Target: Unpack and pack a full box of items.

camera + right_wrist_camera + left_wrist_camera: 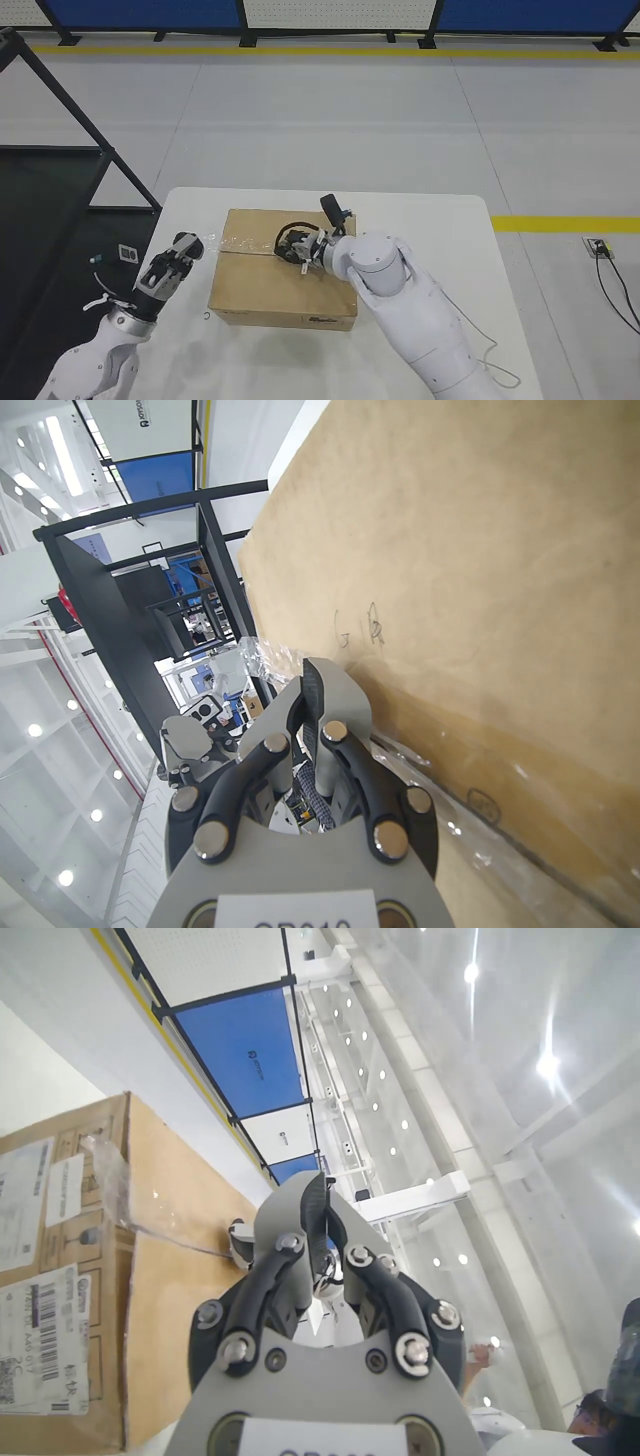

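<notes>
Over the taped box (270,290), right gripper (311,682) — closed, empty; left gripper (191,242) beside it, closed too

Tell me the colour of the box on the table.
The box is plain brown cardboard; the top view shows it best.

floor (330,110): pale grey; yellow line (300,50) (far edge); blue panels (140,12) behind; black frame (60,95) at side

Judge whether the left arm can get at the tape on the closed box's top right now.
Probably yes: the left gripper hangs beside the box's end, close to where the tape starts, with nothing between. The right gripper is over the tape farther along, blocking only that stretch.
</notes>
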### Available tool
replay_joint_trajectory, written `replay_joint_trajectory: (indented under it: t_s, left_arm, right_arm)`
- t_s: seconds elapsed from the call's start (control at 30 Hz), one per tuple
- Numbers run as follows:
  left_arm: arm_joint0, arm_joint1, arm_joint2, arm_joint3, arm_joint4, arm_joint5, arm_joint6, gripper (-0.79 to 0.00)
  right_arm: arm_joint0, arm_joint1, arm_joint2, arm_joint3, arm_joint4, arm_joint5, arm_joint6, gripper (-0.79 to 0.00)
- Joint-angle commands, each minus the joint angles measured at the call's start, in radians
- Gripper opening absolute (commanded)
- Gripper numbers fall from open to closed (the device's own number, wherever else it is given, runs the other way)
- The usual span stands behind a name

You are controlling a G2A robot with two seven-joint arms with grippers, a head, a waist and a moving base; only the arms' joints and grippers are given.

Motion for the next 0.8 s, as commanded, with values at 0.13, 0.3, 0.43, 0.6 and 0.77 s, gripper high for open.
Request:
replay_joint_trajectory:
  t_s: [0.13,0.3,0.43,0.6,0.77]
  left_arm:
    - [-0.049,-0.013,0.067,0.029,0.200,0.076,0.142,-0.785]
    - [-0.100,-0.028,0.115,0.077,0.243,0.114,0.237,-0.785]
    - [-0.146,-0.036,0.154,0.118,0.345,0.169,0.290,-0.785]
    - [-0.178,-0.049,0.185,0.160,0.407,0.201,0.365,-0.785]
    - [-0.188,-0.056,0.183,0.188,0.424,0.223,0.397,-0.785]
  right_arm:
    - [-0.028,0.009,0.016,-0.030,-0.005,0.001,0.003,-0.785]
    - [-0.047,0.017,0.031,-0.056,-0.012,0.000,0.013,-0.785]
    - [-0.056,0.024,0.042,-0.069,-0.014,-0.003,0.023,-0.785]
    - [-0.057,0.028,0.045,-0.075,-0.016,-0.001,0.030,-0.785]
    - [-0.054,0.031,0.045,-0.077,-0.017,0.003,0.034,-0.785]
